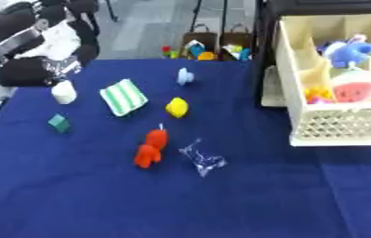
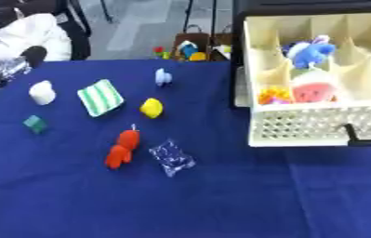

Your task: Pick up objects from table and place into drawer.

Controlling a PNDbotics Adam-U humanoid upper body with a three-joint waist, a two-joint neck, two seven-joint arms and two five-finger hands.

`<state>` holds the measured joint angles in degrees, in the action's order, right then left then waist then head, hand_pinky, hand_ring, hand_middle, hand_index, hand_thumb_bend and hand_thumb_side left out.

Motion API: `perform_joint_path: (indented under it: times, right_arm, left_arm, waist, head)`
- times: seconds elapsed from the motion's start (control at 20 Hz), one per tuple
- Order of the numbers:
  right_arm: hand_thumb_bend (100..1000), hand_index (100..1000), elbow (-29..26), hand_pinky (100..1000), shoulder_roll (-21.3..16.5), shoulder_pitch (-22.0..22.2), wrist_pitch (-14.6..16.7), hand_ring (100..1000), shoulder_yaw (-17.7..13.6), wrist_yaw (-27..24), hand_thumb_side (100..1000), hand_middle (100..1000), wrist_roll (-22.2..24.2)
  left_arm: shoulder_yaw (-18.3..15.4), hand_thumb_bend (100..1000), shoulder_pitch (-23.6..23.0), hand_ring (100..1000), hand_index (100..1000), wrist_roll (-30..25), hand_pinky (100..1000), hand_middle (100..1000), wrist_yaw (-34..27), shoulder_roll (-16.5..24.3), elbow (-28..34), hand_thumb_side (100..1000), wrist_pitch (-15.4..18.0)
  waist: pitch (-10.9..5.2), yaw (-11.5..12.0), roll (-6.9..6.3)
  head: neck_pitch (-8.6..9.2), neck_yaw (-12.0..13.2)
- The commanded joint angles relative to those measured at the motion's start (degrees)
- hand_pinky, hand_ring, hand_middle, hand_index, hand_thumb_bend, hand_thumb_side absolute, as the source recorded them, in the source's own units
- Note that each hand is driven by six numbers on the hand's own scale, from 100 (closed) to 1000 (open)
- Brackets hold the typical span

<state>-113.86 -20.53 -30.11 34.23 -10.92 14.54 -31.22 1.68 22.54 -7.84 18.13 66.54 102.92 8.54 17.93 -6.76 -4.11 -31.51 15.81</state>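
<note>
Right now my left hand shows at the top left, but I cannot tell how the fingers are. The red toy (image 1: 151, 148) lies mid-table, long side pointing away. The drawer (image 2: 302, 128) sits to its right, so the right hand looks nearer.

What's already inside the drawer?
The drawer holds a blue plush, a watermelon-slice toy and a small orange-yellow item. Its front wall hides the floors of the nearest compartments.

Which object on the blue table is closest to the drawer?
The shiny packet. It sits nearest the cream drawer; the orange toy and green block lie farther left.
</note>
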Motion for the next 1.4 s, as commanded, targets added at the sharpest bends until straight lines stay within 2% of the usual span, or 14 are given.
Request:
perform_joint_path:
  times: [0.05,0.5,0.75,1.4]
  right_arm:
    - [100,756,-0.7,661,-1.1,-0.8,0.4,662,0.1,-0.4,900,621,0.1]
    - [100,755,-0.7,662,-1.2,-1.2,0.7,662,0.3,-0.6,900,620,0.4]
    - [100,755,-0.7,663,-1.2,-1.7,1.1,662,0.5,-0.7,902,619,0.7]
    - [100,756,-0.7,667,-1.0,-2.2,1.4,664,0.5,-0.5,900,616,0.9]
  left_arm:
    - [-0.1,243,1.2,1000,1000,-1.0,1000,978,2.5,0.8,-1.7,896,0.5]
    - [1.2,259,3.6,1000,1000,-1.9,1000,983,7.2,-1.3,-6.7,909,1.5]
    - [2.5,287,6.0,1000,1000,-3.4,1000,991,10.1,-3.8,-10.2,944,2.1]
    - [3.5,345,8.5,1000,1000,-5.2,1000,1000,12.6,-6.7,-15.1,995,3.5]
  waist:
    - [-0.74,-0.2,0.09]
    - [-0.13,-0.8,-0.10]
    - [0.94,-1.9,-0.36]
    - [2.88,-3.0,-0.68]
  head:
    - [1.01,0.5]
    - [1.82,1.2]
    - [2.80,2.3]
    - [4.37,3.9]
